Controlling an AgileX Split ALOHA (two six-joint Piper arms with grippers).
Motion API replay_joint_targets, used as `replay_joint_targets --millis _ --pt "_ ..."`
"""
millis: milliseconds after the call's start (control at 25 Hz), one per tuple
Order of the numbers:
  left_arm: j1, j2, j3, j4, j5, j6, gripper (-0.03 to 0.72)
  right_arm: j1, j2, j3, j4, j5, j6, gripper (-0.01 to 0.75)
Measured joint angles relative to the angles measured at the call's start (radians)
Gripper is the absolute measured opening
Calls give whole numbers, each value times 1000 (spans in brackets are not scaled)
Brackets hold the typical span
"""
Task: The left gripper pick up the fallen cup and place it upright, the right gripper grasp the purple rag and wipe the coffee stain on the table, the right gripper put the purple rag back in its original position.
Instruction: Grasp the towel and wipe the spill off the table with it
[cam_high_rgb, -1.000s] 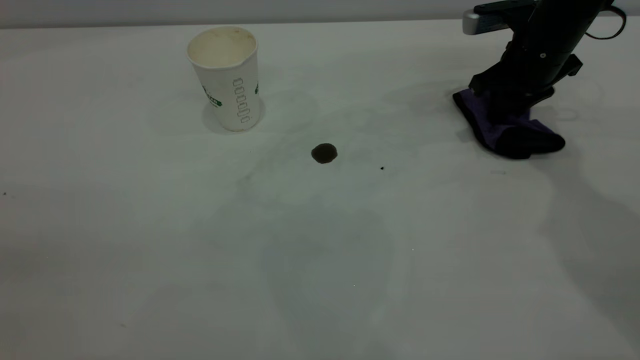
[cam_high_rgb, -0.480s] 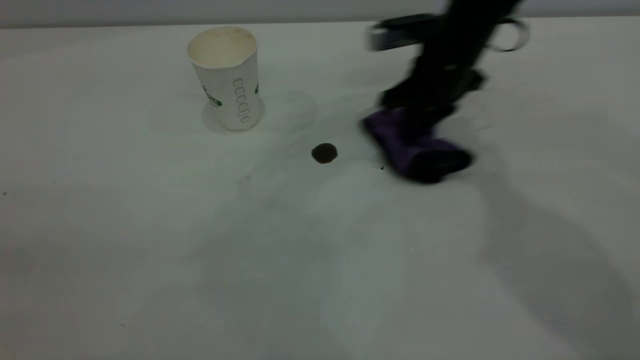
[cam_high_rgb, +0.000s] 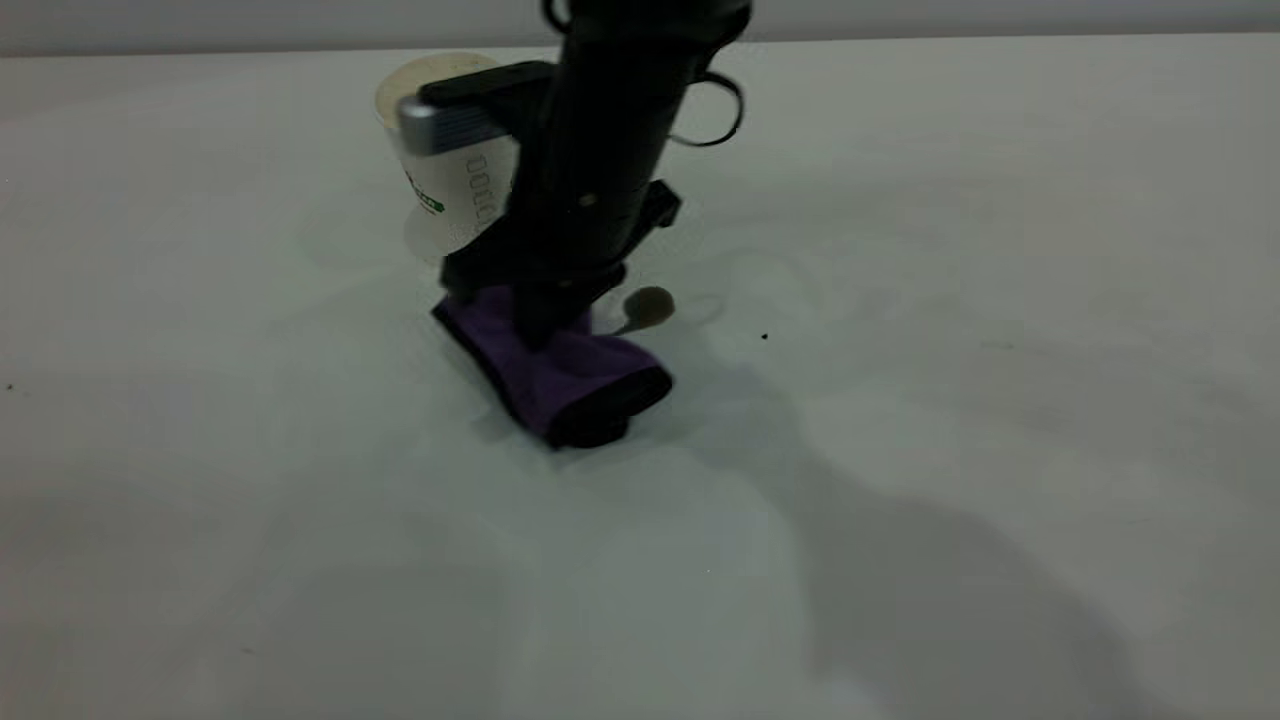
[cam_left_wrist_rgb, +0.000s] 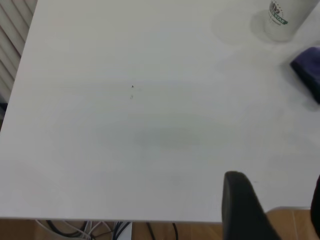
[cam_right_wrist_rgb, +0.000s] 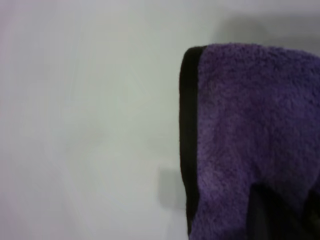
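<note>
Wiping step in hand: right pincer (cam_high_rgb: 540, 325) clamped on purple rag (cam_high_rgb: 555, 375), pressed to table (cam_high_rgb: 1000, 450) at 7 o'clock of coffee stain (cam_high_rgb: 650, 307), apparently faded. Cup (cam_high_rgb: 450, 195) upright at 11 o'clock. Next: sweep back across stain. Left pincer (cam_left_wrist_rgb: 272, 210) parked; fingers over half open.

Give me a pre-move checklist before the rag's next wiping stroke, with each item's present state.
1. Cup upright: ok.
2. Purple rag held by the right gripper: ok.
3. Rag pressed flat on the table: cannot tell.
4. Coffee stain removed: not ok, a faded spot shows beside the rag.
5. Left gripper clear of the work area, near the table edge: ok.
</note>
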Motion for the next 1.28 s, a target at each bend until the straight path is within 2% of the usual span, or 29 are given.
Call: replay_joint_targets --millis 160,360,520,720,920,1040,1160,1200,1280 --pt "0 0 0 0 0 0 399 -12 34 -10 -10 -50 44 49" --pt "0 0 0 0 0 0 399 -88 66 -15 -18 -56 104 49" --pt "0 0 0 0 0 0 399 -204 66 -23 -50 16 138 54" --pt "0 0 0 0 0 0 399 -385 58 -23 -114 136 187 62" --pt "0 0 0 0 0 0 399 -550 56 -24 -122 193 192 96" --pt "0 0 0 0 0 0 399 -625 46 -24 -111 227 149 213" --pt "0 0 0 0 0 0 399 -677 11 -21 -141 267 72 475" --pt "0 0 0 0 0 0 399 -689 -15 -21 -152 283 52 594" --pt "0 0 0 0 0 0 399 -700 -81 -21 -169 336 27 689"
